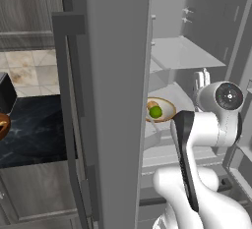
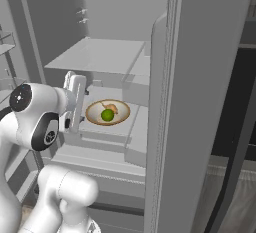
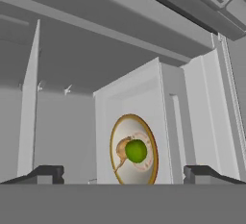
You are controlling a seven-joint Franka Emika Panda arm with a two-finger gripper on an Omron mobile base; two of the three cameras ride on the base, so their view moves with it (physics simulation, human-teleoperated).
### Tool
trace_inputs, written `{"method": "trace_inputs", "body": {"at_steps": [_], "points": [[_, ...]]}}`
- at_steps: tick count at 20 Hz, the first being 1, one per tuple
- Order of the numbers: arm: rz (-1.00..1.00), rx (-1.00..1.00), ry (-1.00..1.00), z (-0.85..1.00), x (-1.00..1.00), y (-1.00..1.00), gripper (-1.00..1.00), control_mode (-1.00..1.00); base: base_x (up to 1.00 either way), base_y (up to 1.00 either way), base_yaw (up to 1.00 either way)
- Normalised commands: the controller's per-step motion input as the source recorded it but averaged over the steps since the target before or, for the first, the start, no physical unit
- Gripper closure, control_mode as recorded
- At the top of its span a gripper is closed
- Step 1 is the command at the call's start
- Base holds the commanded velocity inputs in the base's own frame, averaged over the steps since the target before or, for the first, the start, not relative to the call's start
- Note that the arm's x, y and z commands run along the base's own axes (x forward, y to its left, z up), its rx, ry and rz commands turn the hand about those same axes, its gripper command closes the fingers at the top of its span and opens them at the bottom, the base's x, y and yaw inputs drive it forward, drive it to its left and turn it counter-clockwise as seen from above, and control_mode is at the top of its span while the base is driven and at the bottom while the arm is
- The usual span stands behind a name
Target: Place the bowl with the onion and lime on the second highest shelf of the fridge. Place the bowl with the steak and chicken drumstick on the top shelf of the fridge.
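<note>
Onion (image 3: pixel 123 150) beside lime (image 3: pixel 136 151) in hand view (tool (image 3: pixel 123 174) wide)

cream bowl (image 2: pixel 107 112) on lipped shelf (image 2: pixel 102 131), lime (image 2: pixel 107 115), onion (image 2: pixel 113 108) inside

**Bowl on the lipped shelf inside the fridge**

The bowl (image 2: pixel 107 112) sits on the second highest shelf (image 2: pixel 95 132), under the top shelf (image 2: pixel 95 54). The lime (image 2: pixel 107 115) and the onion (image 2: pixel 112 108) lie in it, touching. The open end effector (image 2: pixel 74 99) is just left of the bowl, apart from it.
</note>
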Motion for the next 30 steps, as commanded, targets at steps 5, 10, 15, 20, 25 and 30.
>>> {"method": "trace_inputs", "body": {"at_steps": [5, 10, 15, 20, 25, 30], "points": [[0.00, 0.00, 0.00, 0.00, 0.00, 0.00, -1.00, -1.00, 0.00, 0.00, 0.00], [0.00, 0.00, 0.00, 0.00, 0.00, 0.00, -1.00, -1.00, 0.00, 0.00, 0.00], [0.00, 0.00, 0.00, 0.00, 0.00, 0.00, -1.00, 1.00, -0.18, 0.00, 0.00], [0.00, 0.00, 0.00, 0.00, 0.00, 0.00, -1.00, 1.00, -0.10, 0.00, 0.00], [0.00, 0.00, 0.00, 0.00, 0.00, 0.00, -1.00, 1.00, 0.00, 0.00, 0.00], [0.00, 0.00, 0.00, 0.00, 0.00, 0.00, -1.00, 1.00, -0.07, 0.00, 0.00]]}}
